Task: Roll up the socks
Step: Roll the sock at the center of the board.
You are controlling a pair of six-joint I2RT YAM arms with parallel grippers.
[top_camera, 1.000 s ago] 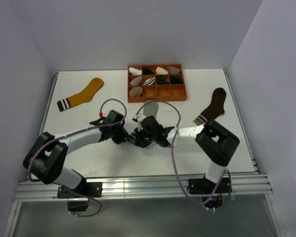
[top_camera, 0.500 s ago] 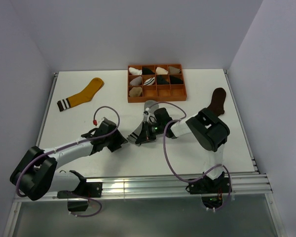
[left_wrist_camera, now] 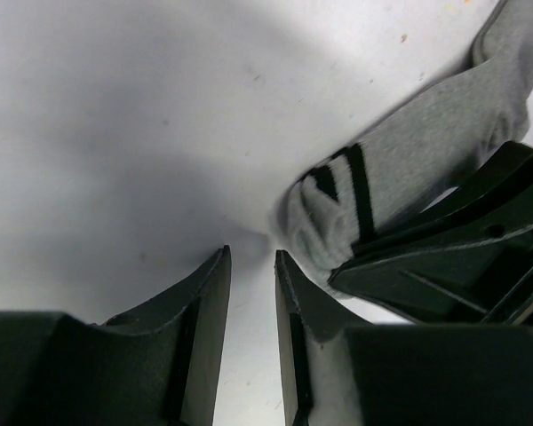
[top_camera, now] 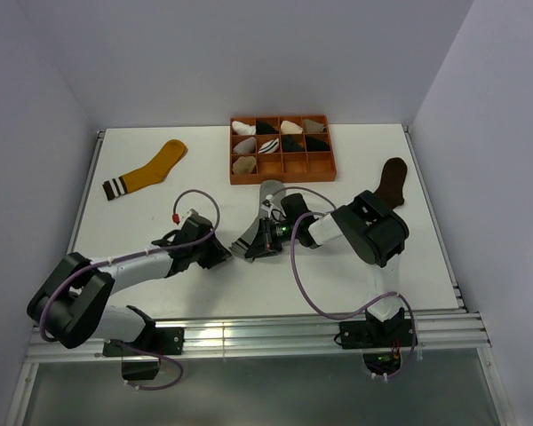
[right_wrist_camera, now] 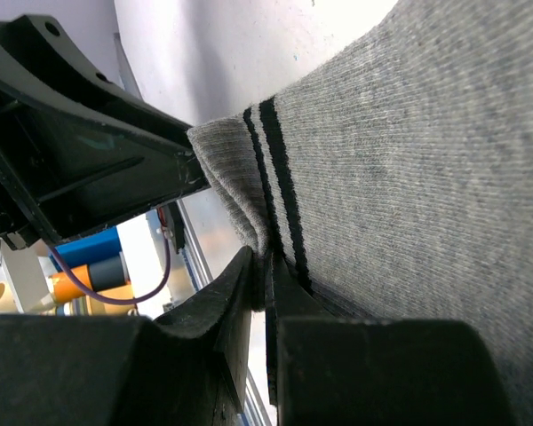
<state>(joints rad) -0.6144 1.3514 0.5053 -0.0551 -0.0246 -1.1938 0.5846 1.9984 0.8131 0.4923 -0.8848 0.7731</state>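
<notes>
Since the right gripper [right_wrist_camera: 260, 262] has its jaws clenched on the grey sock [left_wrist_camera: 426, 142] cuff, the left gripper [left_wrist_camera: 252, 257] (jaws barely parted, empty) has that cuff at 2 o'clock, length running on that way.

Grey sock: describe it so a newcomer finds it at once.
On the white table, find the orange compartment tray at the far centre. In front of it lies the grey fabric sock, its black-striped cuff pinched by the right gripper. The mustard-yellow sock at far left and dark brown sock at far right lie ungripped.
</notes>
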